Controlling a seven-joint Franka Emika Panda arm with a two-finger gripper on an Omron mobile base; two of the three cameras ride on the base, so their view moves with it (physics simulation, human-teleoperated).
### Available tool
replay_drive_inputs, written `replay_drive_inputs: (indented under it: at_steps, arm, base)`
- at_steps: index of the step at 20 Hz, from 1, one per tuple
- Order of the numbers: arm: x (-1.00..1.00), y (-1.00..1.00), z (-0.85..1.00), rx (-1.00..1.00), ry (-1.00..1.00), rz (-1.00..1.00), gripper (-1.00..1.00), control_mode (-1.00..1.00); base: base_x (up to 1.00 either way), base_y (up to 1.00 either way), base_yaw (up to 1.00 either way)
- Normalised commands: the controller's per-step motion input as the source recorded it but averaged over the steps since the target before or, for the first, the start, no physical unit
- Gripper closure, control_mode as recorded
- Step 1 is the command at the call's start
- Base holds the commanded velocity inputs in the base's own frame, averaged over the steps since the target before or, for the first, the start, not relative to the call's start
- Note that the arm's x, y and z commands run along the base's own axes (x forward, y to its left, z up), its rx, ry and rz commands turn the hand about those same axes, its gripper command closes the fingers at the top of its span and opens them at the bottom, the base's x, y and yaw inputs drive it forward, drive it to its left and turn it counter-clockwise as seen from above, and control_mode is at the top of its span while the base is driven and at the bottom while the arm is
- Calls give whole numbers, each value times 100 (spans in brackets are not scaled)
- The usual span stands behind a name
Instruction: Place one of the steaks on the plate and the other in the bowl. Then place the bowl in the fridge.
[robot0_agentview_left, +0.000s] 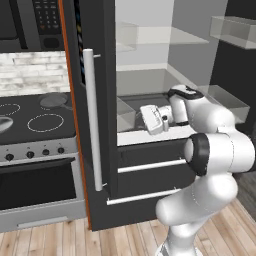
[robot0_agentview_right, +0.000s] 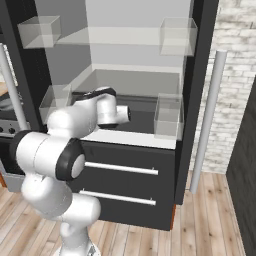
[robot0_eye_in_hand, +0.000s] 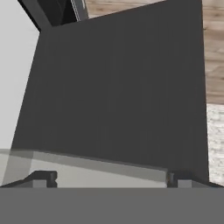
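- Two doors of the fridge (robot0_agentview_right: 145, 75) stood open, the tall dark-grey cabinet upright with its long axis running floor to ceiling.
- Inside were pale grey walls, a clear shelf (robot0_agentview_right: 125, 36) across the top and a dark lower floor; nothing could be made out lying on either.
- Four clear box-shaped door bins (robot0_agentview_right: 169, 116) showed, two high and two low, and I could see nothing in them.
- Below the compartment sat two flat dark drawer fronts (robot0_agentview_right: 125, 185), each with a slim silver horizontal bar.
- Long round silver bar handles (robot0_agentview_left: 93, 117) ran vertically down the door edges.
- To the left stood a black stove (robot0_agentview_left: 37, 150) with ring-marked burners and small knobs, against a whitish brick wall.
- Wooden planks made up the floor (robot0_agentview_right: 200, 220).
- The gripper (robot0_eye_in_hand: 109, 179) was in front of the fridge at the lower level, its fingertips (robot0_eye_in_hand: 41, 179) spread wide apart with nothing between them, facing a smooth dark panel.
- The bowl was not in the fridge.
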Motion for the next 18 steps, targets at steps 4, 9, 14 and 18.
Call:
replay_drive_inputs:
  at_steps: [4, 9, 14, 18]
  arm:
    - [22, 21, 27, 15, 0, 3, -100, -100]
    - [31, 54, 0, 0, 0, 6, -100, -100]
    - [15, 83, 0, 0, 0, 2, -100, -100]
    - [1, 86, 0, 0, 0, 0, -100, -100]
  base:
    - [0, 0, 0]
    - [0, 0, 0]
    - [0, 0, 0]
    - [0, 0, 0]
